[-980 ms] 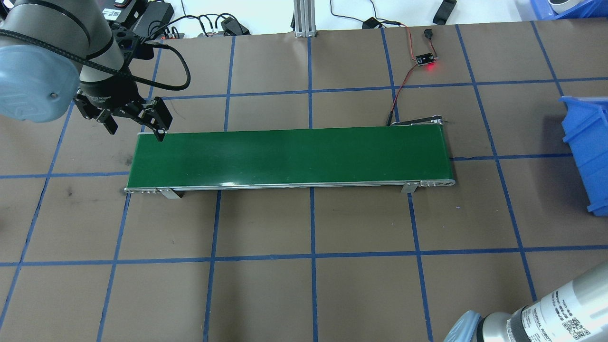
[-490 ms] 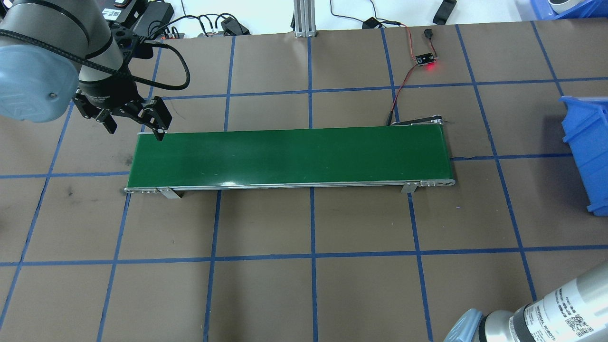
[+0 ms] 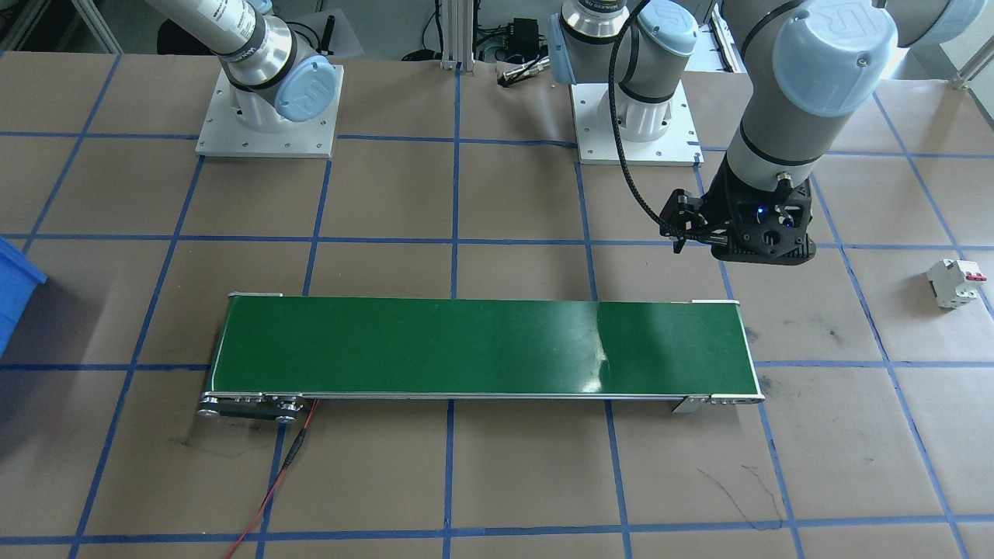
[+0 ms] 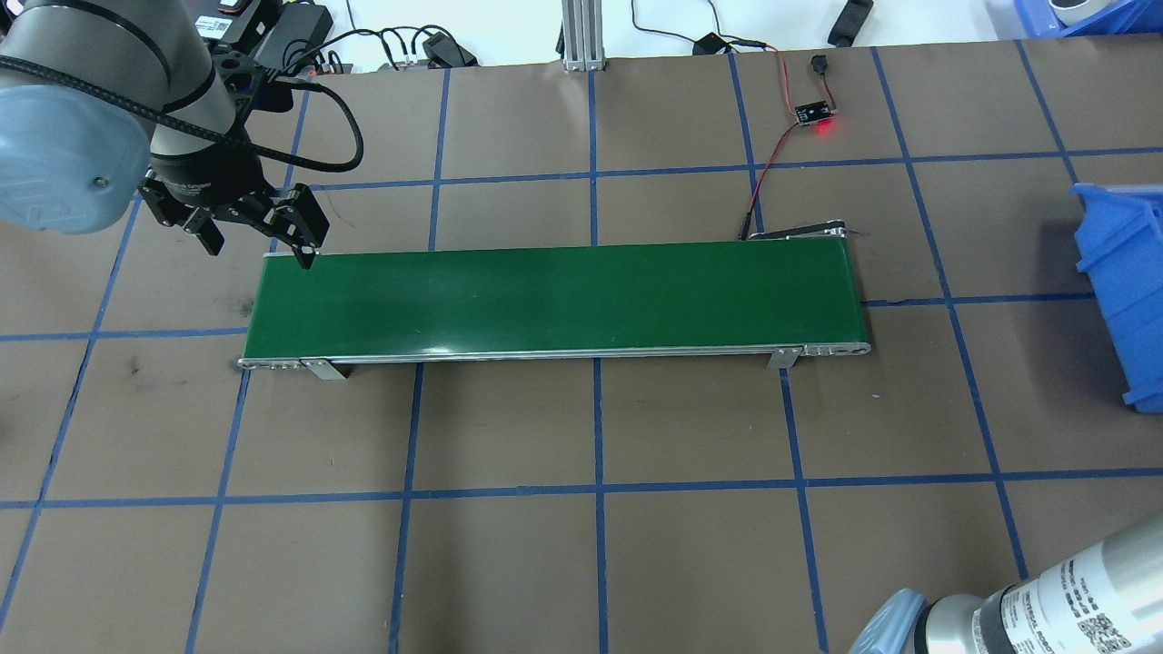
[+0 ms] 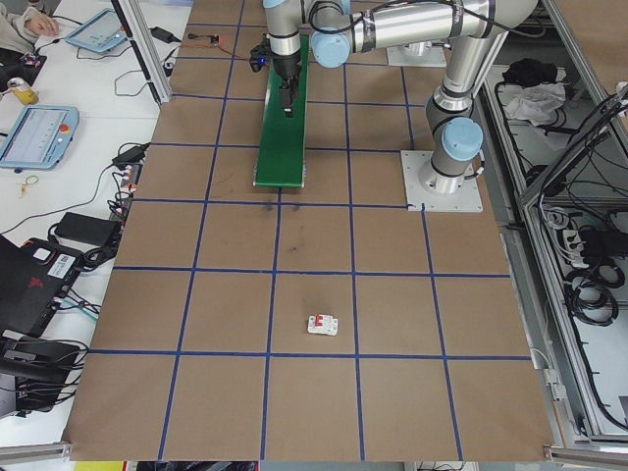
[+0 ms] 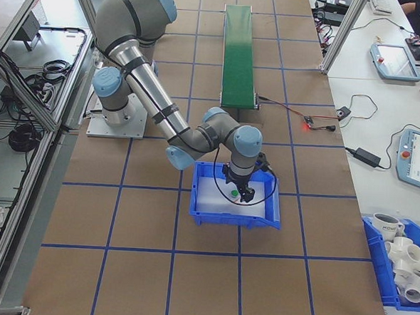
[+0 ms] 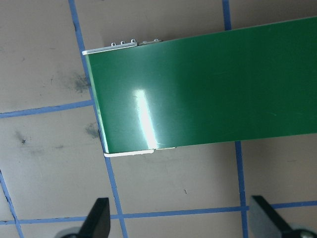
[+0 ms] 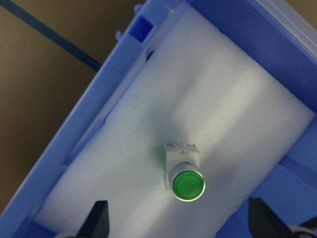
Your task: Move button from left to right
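Note:
The button (image 8: 183, 171), green cap and white body, lies on the white foam inside the blue bin (image 8: 99, 99). It also shows as a small green dot (image 6: 234, 194) in the exterior right view. My right gripper (image 8: 178, 210) hangs open above it, its fingers wide apart and touching nothing. My left gripper (image 4: 261, 250) stands open and holds nothing. It hovers over the brown table just off the left end of the green conveyor belt (image 4: 554, 295), and the left wrist view looks down on that belt end (image 7: 198, 89).
A white circuit breaker (image 3: 957, 282) with a red lever lies on the table well out past the left arm. A small board with a red light (image 4: 815, 113) and its wires sit behind the belt. The blue bin (image 4: 1122, 282) stands on the table to the right of the belt.
The right arm's forearm has slid slightly to the right in the overhead view. The left gripper has hardly moved and stays open.

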